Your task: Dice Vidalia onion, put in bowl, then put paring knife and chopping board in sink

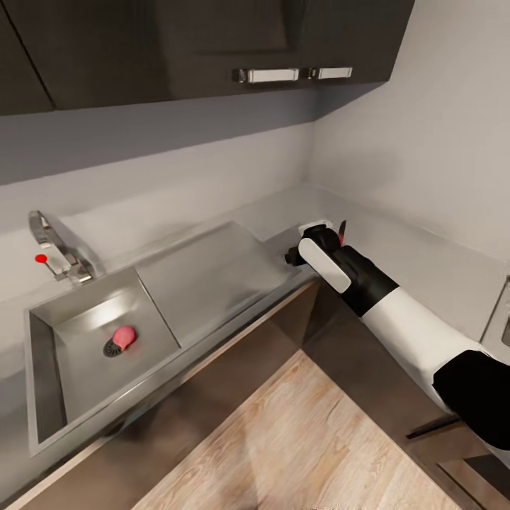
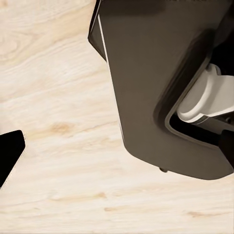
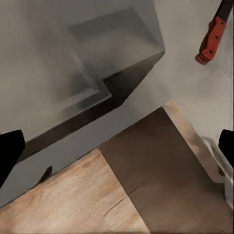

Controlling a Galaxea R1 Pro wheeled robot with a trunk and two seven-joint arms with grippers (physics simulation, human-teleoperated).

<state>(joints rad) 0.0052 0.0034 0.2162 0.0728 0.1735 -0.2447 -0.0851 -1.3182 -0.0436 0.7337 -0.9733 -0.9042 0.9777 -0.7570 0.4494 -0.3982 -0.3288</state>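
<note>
Where countertop corners, right arm outstretched.

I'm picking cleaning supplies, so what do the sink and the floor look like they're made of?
The sink looks like brushed stainless steel: grey, with soft streaky reflections. The floor looks like pale wood planking or laminate, with visible grain and plank seams; which one can't be told.

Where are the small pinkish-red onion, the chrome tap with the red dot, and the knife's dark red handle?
Pinkish-red onion (image 1: 125,336): head view, middle of the lump, beside the sink drain.
Chrome tap (image 1: 59,251): head view, on the spout's angled body.
Dark red knife handle (image 3: 211,40): right wrist view, middle of the handle.
</note>
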